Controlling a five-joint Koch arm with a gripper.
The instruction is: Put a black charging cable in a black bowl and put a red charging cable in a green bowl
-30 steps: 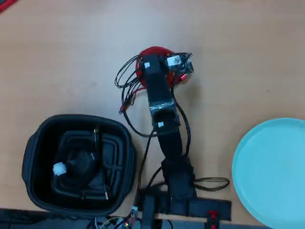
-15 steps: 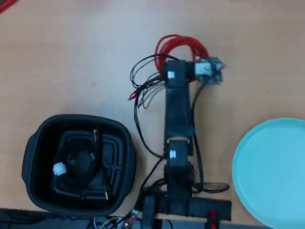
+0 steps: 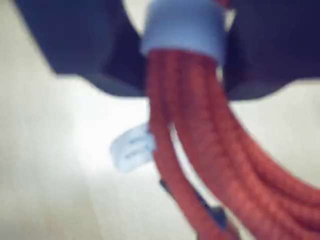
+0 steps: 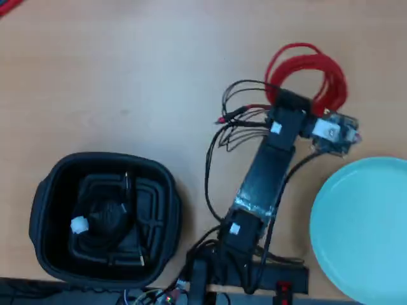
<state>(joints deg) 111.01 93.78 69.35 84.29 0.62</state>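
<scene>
Overhead view shows the arm swung over toward the right side of the surface [image 4: 95, 57], where half a second ago it reached straight up the middle and a second ago leaned left of centre; the red charging cable [image 4: 308, 73] has travelled with it, its ring now hanging off the end of the claw [image 4: 289, 101] just short of the green bowl [image 4: 362, 235] at the right edge, but not yet over it. Up close in the wrist view, the claw [image 3: 182, 60] is pinching the red charging cable [image 3: 200, 140] at its pale tie, the strands hanging down clear of the wood, with a small white tag beside them. That reads as a carry well under way, with the drop into the green dish still to come. The black charging cable [image 4: 105, 219] already lies inside the black bowl [image 4: 44, 190] near the bottom left corner, its white tie showing, so that half of the job looks done. The surface itself is plain light-brown wood, mostly bare across its upper left, evenly lit; nothing of the room beyond it can be seen.
</scene>
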